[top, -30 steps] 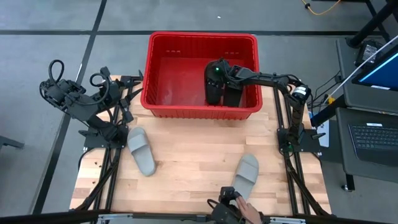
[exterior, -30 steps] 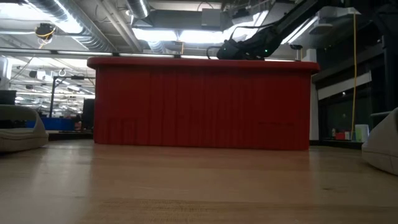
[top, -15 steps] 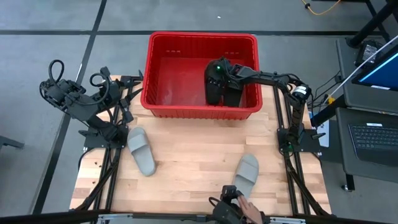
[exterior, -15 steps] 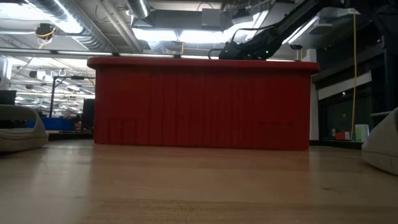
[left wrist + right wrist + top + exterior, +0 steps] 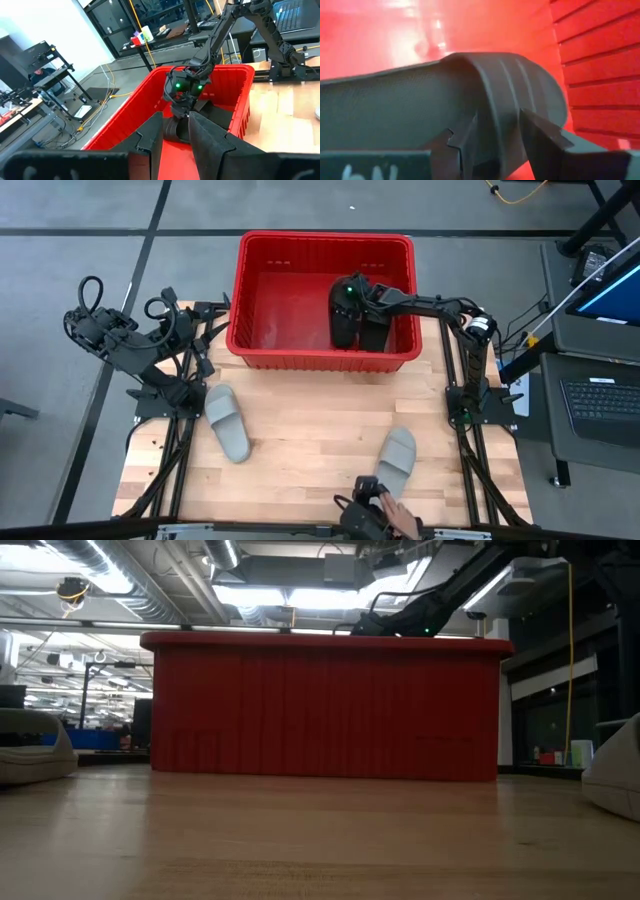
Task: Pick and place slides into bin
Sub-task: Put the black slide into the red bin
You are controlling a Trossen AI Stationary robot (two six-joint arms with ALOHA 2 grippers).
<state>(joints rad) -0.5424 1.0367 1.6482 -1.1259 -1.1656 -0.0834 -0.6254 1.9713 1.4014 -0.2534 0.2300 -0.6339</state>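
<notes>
Inside the red bin (image 5: 262,340), my right gripper (image 5: 346,308) reaches down near the right wall, shut on a black slide (image 5: 343,328). A second black slide (image 5: 376,332) lies beside it on the bin floor. Two grey slides rest sole-down on the wooden table, one at the left (image 5: 228,422) and one at the near right (image 5: 397,459). My left gripper (image 5: 175,131) is raised off the table's left side, open and empty. In the low view the bin wall (image 5: 320,705) hides what is inside. My right gripper has the black slide by its ribbed strap (image 5: 496,95), which fills the gap between the two fingers (image 5: 465,137). The fingers slant down into the bin from its right side. Whether the slide's sole rests on the bin floor, I cannot tell.
A person's hand (image 5: 392,517) rests on a device at the table's near edge, close to the right grey slide. The left half of the bin floor (image 5: 280,300) is bare. A desk with a laptop (image 5: 600,405) stands to the right of the table.
</notes>
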